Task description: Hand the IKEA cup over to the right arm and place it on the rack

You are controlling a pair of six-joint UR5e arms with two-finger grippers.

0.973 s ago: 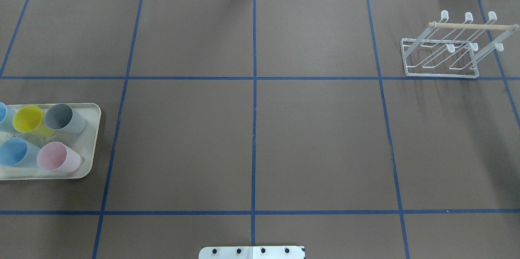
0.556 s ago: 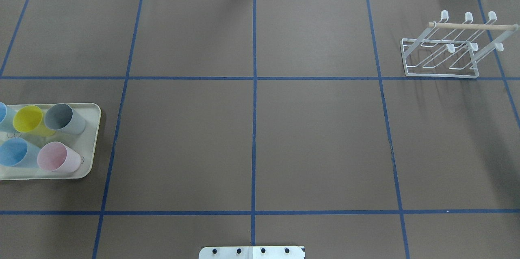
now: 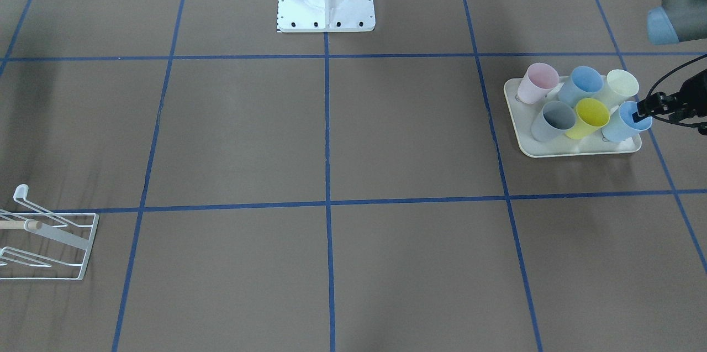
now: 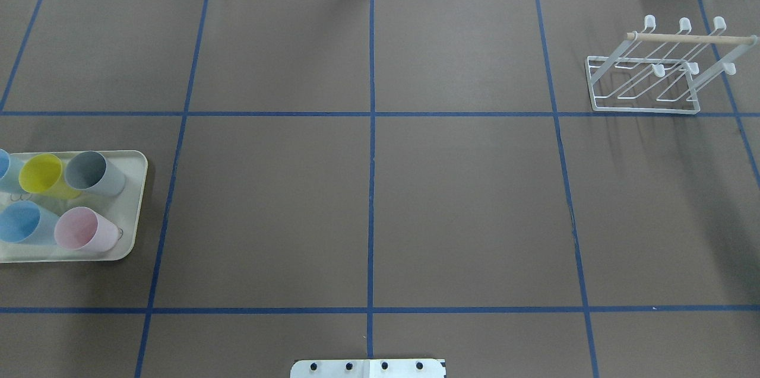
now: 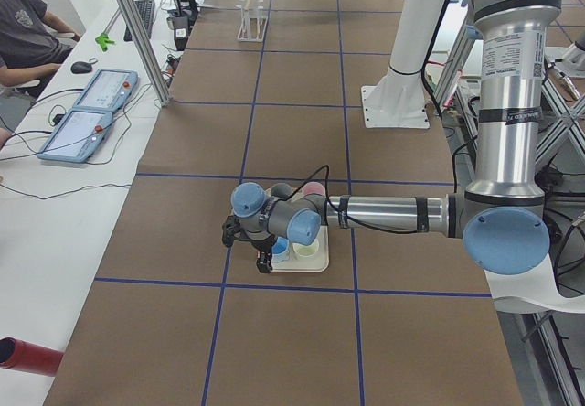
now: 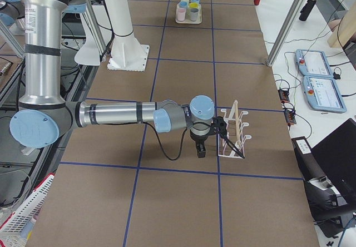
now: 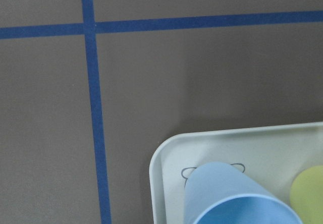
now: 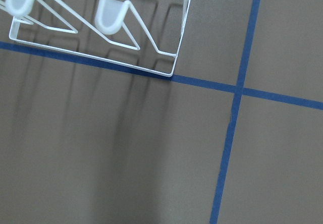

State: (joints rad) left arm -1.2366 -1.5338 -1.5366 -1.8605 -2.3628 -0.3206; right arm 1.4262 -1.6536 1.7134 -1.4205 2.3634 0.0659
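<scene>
The left gripper (image 3: 639, 113) hangs at the outer end of the cream tray (image 3: 574, 151). Its tips are right at the rim of the light-blue cup (image 3: 623, 126), which stands upright in the tray's corner just beside a yellow cup (image 3: 590, 117); the claw is still wide open, not yet closed on that rim. The right gripper (image 6: 201, 150) hovers low over the table just beside the white rack (image 4: 689, 38), well apart from the cups, and its claw is wide open too.
</scene>
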